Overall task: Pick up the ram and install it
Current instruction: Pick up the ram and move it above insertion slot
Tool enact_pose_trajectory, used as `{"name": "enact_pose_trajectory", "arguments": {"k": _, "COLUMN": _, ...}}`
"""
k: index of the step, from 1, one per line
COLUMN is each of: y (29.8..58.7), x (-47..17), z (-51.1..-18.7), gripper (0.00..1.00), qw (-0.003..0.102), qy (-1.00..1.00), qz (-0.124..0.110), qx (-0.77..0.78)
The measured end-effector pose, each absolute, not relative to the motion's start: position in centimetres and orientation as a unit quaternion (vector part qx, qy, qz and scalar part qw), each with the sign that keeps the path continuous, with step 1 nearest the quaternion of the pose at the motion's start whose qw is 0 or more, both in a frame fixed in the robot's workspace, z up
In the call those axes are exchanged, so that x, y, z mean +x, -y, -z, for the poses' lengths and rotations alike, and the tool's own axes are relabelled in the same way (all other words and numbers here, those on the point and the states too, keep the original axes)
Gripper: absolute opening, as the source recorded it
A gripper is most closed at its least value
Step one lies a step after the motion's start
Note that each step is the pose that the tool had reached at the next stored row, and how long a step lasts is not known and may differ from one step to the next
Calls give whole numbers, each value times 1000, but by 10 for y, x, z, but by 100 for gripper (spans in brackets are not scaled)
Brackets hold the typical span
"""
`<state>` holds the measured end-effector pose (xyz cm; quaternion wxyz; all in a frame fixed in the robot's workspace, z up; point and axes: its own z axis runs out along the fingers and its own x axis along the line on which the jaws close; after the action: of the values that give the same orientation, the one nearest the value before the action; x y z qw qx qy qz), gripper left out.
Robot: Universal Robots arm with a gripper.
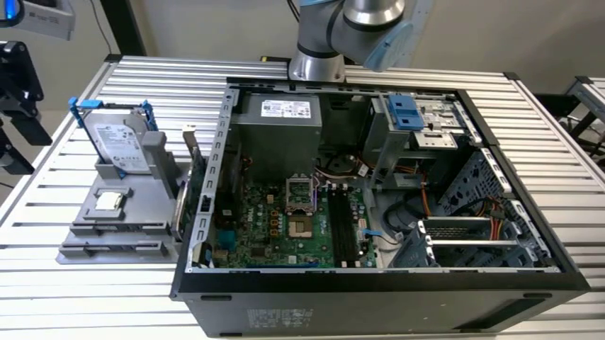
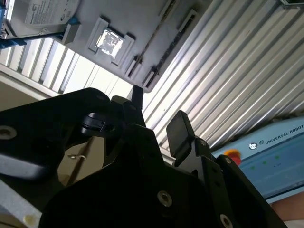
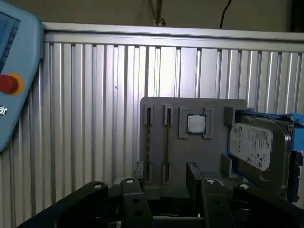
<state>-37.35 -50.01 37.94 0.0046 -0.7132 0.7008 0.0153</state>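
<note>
Two black fingers (image 3: 197,180) on the gripper (image 3: 164,185), wide apart, with nothing pinched between. Hangs above the bench (image 1: 57,283) and looks down on the grey holder (image 3: 204,149), seemingly lined up with the ram (image 3: 167,142) in the first wrist view. Not picked up yet, then. Stands on its thin edge in one slot of the holder, with a second ram stick on one side and the small square chip (image 3: 195,124) on the other, most likely for an easy pinch on both flat faces from above (much harder to grab if laid flat). Same idea, probably, for the hard drive (image 1: 121,145) in its blue frame, propped upright at the other end of the holder. Whole holder parked near the bench edge on the exterior view's left, just beside the open computer case (image 1: 378,283), for a short trip over the wall. Inside the case, on the green board (image 1: 274,219), long black memory slots (image 1: 342,227), seemingly with no stick in them and so free to take one. Off on its own, well apart from the holder, a pale blue box with a red button (image 3: 8,83).
</note>
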Motion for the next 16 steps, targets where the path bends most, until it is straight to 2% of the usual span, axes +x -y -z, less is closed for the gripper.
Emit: {"name": "enact_pose_trajectory", "arguments": {"k": 16, "y": 500, "x": -373, "z": -363, "gripper": 100, "qw": 5, "qy": -701, "qz": -16, "qx": -713}}
